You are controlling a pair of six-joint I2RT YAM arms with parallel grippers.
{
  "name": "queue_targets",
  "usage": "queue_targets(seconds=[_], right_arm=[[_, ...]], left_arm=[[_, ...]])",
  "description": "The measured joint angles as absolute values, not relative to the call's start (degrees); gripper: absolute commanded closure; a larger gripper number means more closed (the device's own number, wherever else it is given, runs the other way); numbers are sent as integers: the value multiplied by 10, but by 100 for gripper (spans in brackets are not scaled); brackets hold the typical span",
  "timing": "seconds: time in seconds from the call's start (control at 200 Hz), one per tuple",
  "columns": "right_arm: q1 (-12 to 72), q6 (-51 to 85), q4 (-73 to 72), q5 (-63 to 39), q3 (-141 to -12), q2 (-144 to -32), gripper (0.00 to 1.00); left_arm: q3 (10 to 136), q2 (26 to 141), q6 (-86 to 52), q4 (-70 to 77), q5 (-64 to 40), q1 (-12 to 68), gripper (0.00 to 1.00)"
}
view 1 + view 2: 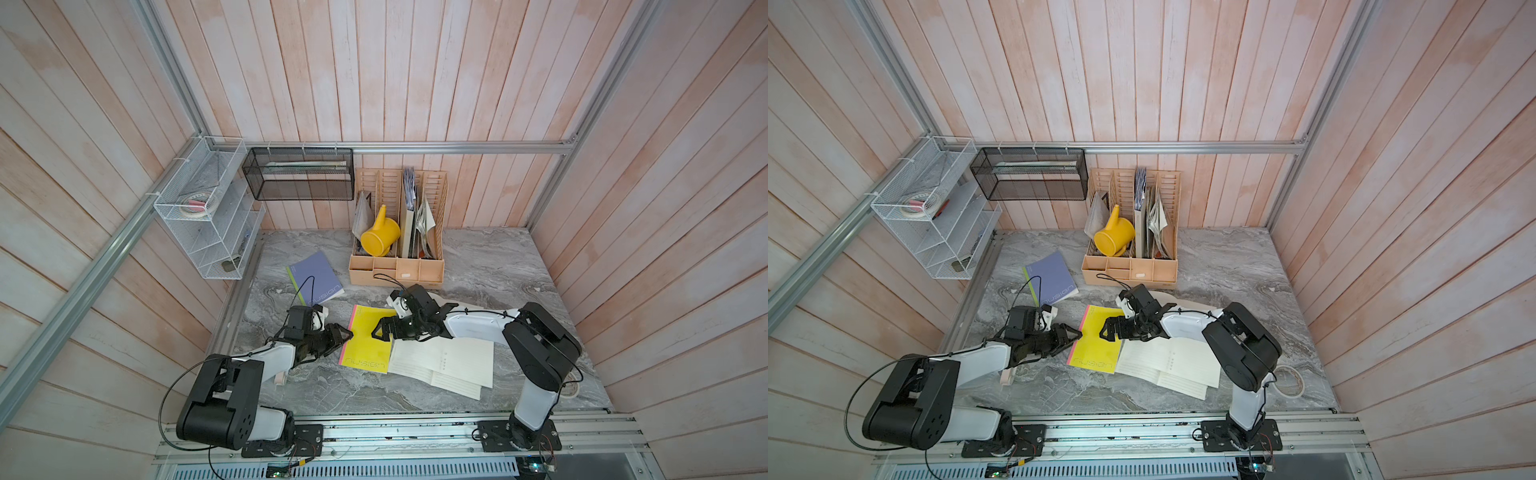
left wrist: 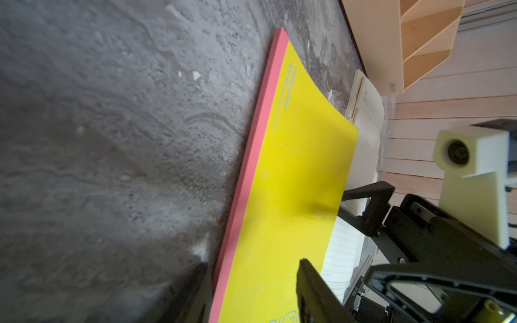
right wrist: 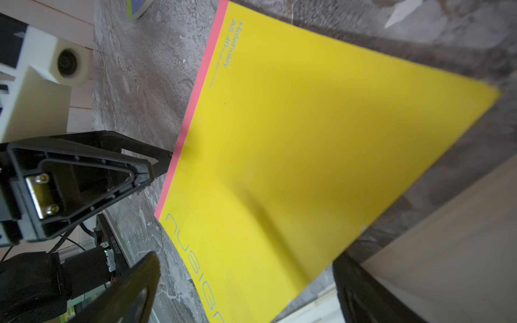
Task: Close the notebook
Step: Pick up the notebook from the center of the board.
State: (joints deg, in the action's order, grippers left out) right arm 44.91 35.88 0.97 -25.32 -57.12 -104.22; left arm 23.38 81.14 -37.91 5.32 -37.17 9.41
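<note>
**Task item.** The notebook [image 1: 368,345] lies at the centre of the tabletop [image 1: 498,266] in both top views and is not yet closed. Its yellow cover [image 3: 307,139] faces printed side up, with the pink strip [image 2: 260,134] along its left-hand edge. The lined pages [image 1: 453,361] lie spread to the right of the cover, partly beneath the right arm. How cover and pages join is hidden by the right gripper [image 1: 381,332].

**Left side.** The left gripper [image 1: 349,332] is at the pink strip, just left of centre. Its jaws are partly spread, with one finger [image 2: 316,290] over the yellow face and the other off the edge, on the tabletop side. Nothing is clamped. The likely purpose is to block that edge so the notebook cannot slide while the cover is worked.

**Right side.** The right gripper is above the cover's opposite, free edge. Its jaws are spread wide and hold nothing, and one finger [image 2: 372,201] sits at that edge. The free edge is bowed up clear of the pages, with shadow beneath it, and is blurred in the right wrist view.

**Assessment.** Closing is incomplete, since the pages are exposed. The thin cover may buckle if pushed rather than guided. A purple notebook [image 1: 316,276] lies well apart, upper left of centre, and is not involved.
</note>
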Motion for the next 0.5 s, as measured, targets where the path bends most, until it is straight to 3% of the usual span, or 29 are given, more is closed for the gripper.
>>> queue_targets(seconds=[0.29, 0.5], right_arm=[[448, 359, 10, -243, -594, -1060, 2], [451, 359, -19, -251, -599, -1074, 2]], left_arm=[[209, 808, -385, 102, -394, 88, 47], [162, 721, -428, 83, -407, 91, 47]])
